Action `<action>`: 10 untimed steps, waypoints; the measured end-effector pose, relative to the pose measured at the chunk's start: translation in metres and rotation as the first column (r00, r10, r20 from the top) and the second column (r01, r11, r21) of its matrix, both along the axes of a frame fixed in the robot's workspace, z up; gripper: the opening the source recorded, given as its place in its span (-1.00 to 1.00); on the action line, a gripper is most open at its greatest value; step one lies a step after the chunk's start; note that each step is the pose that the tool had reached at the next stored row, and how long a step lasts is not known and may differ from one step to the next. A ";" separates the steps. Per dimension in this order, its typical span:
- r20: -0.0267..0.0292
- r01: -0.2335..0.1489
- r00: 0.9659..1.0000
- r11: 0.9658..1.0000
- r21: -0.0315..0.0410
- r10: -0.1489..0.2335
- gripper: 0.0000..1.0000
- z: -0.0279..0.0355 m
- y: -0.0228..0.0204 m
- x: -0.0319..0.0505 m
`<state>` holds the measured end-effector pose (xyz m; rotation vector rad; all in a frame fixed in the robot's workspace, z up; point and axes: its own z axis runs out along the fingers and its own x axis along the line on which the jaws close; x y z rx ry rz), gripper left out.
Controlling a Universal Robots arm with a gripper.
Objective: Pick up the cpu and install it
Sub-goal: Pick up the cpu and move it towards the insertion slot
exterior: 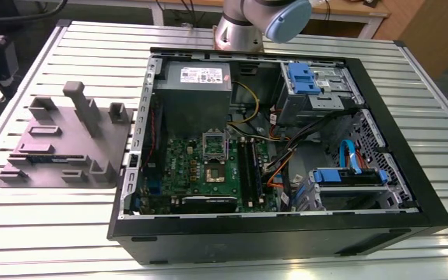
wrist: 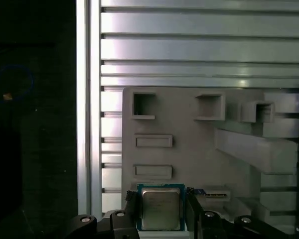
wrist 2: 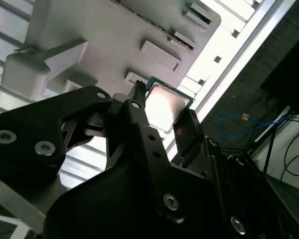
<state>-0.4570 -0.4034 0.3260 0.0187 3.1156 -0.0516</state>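
Low centre, first wrist view: your gripper (wrist: 162, 200) is pinching the cpu (wrist: 161, 211) by two edges above the grey tray (wrist: 189, 154). Carry it level, slowly.

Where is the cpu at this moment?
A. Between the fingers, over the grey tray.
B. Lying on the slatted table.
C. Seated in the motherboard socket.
A: in the first wrist view the cpu sits clamped between the fingers, with the grey tray behind it.
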 end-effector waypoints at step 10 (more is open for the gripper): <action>0.000 0.000 1.000 1.000 0.000 0.000 -0.05 0.0309 0.0001 0.0000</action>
